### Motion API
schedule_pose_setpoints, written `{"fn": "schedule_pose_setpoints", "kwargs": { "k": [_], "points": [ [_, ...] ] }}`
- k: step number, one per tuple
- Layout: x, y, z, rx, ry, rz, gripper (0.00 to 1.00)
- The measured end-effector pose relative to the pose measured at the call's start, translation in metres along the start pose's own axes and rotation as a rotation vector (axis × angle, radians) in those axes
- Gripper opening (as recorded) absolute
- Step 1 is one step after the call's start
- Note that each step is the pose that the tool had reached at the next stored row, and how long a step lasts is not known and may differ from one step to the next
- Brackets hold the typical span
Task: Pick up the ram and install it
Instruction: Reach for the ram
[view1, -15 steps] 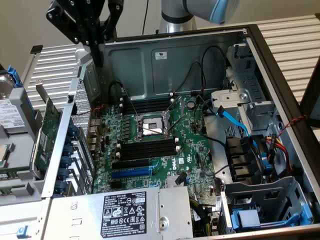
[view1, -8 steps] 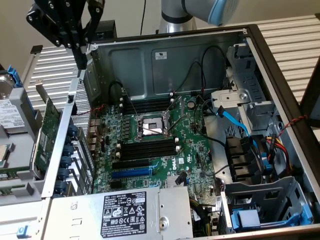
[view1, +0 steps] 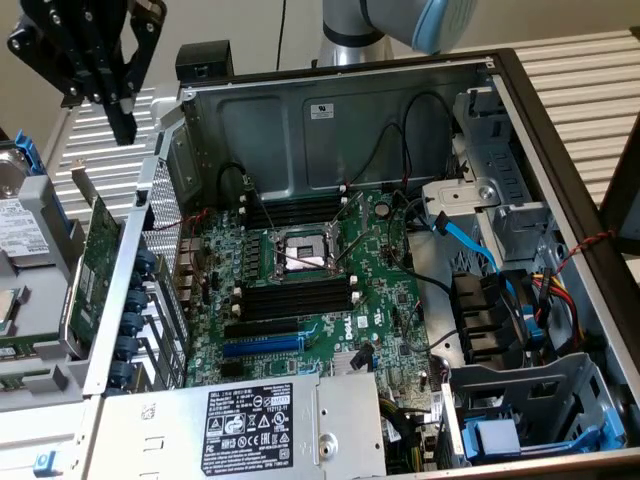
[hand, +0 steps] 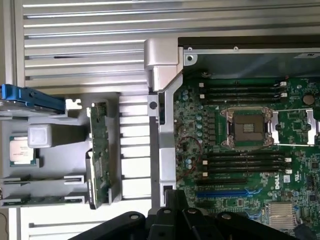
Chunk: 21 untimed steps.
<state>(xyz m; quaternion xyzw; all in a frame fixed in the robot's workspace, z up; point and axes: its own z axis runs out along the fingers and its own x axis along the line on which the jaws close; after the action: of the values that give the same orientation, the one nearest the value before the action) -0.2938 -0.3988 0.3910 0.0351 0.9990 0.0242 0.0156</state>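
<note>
The ram looks like a thin dark green strip standing on edge in the grey holder tray beside the open computer case. A sliver of it also shows at the exterior view's left edge. My black gripper hangs high at the exterior view's upper left, above the slatted table and well off the ram. Its fingers are shut with nothing between them. In the wrist view, my gripper sits over the case wall. Black memory slots with white clips flank the processor socket on the green motherboard.
A larger green card with a metal bracket stands upright in the tray, at its right end. A processor chip lies in the tray. Cables, a black fan and drive cages crowd the case at the exterior view's right.
</note>
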Motion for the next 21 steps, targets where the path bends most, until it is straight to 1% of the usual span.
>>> {"fn": "schedule_pose_setpoints", "kwargs": {
  "k": [10, 13, 21],
  "points": [
    [0.045, -0.0032, -0.0007, 0.0000, 0.0000, 0.000, 0.11],
    [0.061, -0.0043, -0.0012, 0.0001, 0.0004, 0.000, 0.11],
    [0.093, -0.0067, -0.0020, 0.0003, 0.0031, 0.000, 0.11]
  ]
}}
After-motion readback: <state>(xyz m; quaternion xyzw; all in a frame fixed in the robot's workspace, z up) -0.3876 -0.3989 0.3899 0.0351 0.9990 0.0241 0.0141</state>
